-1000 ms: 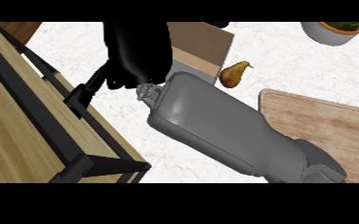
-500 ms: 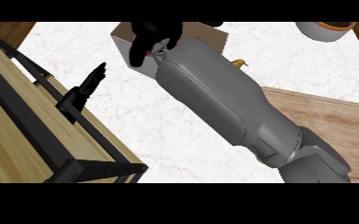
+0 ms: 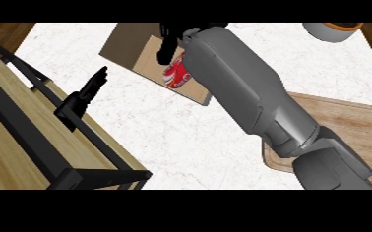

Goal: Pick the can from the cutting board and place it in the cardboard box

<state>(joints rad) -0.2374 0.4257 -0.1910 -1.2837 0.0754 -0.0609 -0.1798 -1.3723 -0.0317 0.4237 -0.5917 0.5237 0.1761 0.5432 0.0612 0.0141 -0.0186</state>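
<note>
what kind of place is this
Probably a kitchen counter: a white speckled stone worktop, a brown wooden cutting board at its right, and a grey round plant pot at the far edge.

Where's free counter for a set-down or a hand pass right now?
Widest bare counter: between left hand, cardboard box and right forearm. Smaller patch between that forearm and the plant pot. Crowded: the box, overlapped by the can and right hand.
</note>
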